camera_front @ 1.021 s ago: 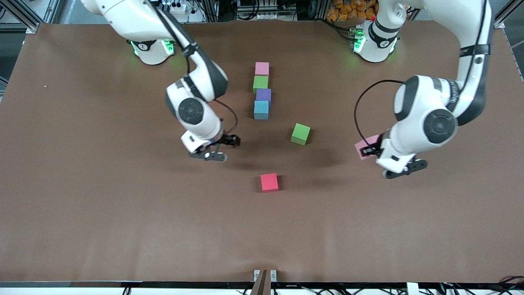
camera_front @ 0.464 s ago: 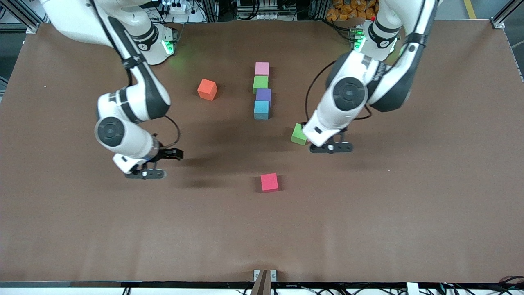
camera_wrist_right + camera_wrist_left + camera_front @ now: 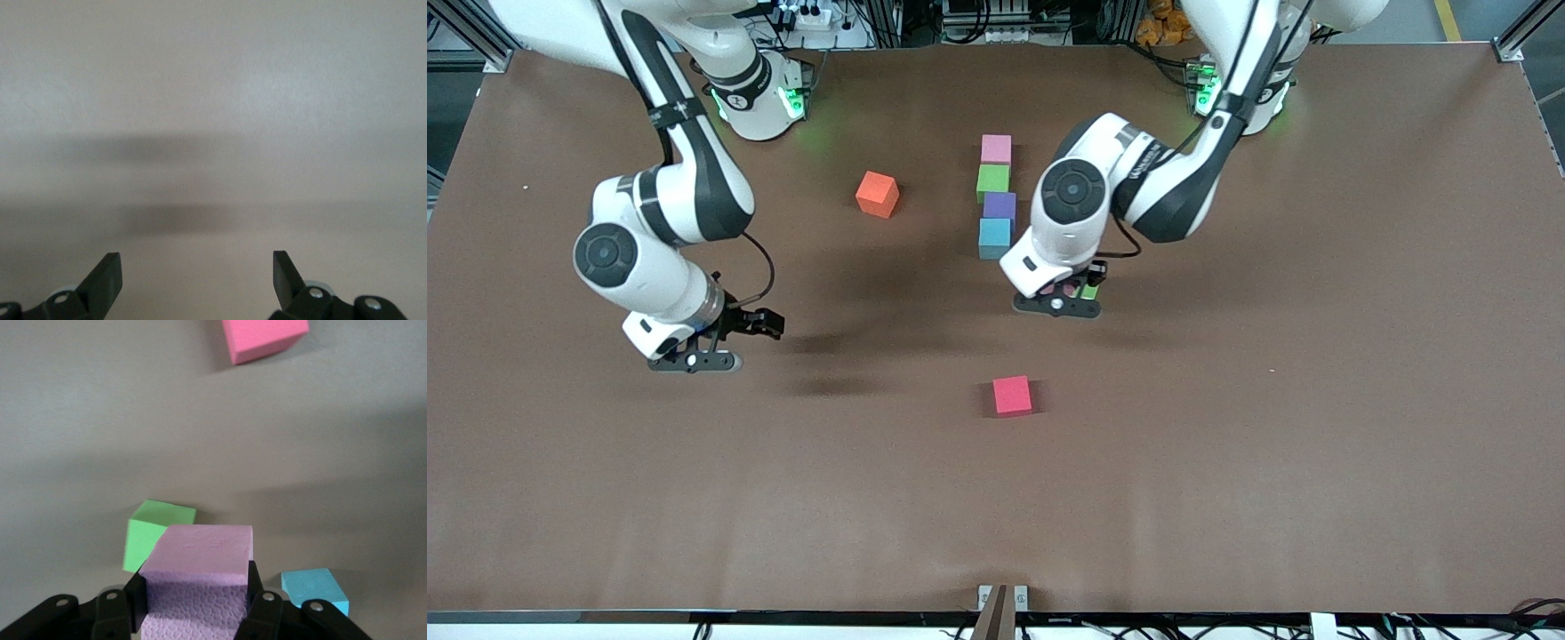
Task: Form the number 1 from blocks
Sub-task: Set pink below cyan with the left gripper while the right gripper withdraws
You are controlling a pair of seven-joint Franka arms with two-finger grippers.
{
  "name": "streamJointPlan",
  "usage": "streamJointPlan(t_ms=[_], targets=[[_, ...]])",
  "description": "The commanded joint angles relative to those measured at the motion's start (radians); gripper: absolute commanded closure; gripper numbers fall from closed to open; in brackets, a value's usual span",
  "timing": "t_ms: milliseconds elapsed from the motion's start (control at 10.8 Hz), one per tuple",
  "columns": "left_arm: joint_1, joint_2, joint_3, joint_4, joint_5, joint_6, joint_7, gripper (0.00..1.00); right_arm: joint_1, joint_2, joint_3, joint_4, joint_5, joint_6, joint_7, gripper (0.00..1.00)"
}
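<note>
Though clamped firmly by left gripper (image 3: 197,613), pink block (image 3: 200,577) looks light, foamy, slightly squashable — best pinched across flat opposite faces; right gripper (image 3: 197,277) spread wide, empty, waiting over bare table (image 3: 1316,400).

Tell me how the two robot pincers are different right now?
The left pincer is shut on a pink block; the right pincer is open and empty. The left pincer is over the loose green block, beside the light blue block; the right pincer is over bare table. Both have two black fingers.
</note>
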Motion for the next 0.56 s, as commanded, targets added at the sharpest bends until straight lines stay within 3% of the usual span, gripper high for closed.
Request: streamJointPlan(t_ms=[0,186,464], targets=[[-0.053,0.056,0.013,0.030,-0.017,0.055,-0.056,1.00,-0.007,-0.167,0.008,-0.186,-0.012,0.053,-0.026,0.00],[-0.108,0.107,0.018,0.050,-0.015,0.090,-0.135,1.00,-0.004,-0.232,0.008,-0.229,-0.011,0.049,-0.026,0.00],[-0.145,0.144,0.021,0.059,-0.015,0.092,-0.153,1.00,-0.010,-0.266,0.005,-0.176,-0.009,0.003,-0.061,0.00]])
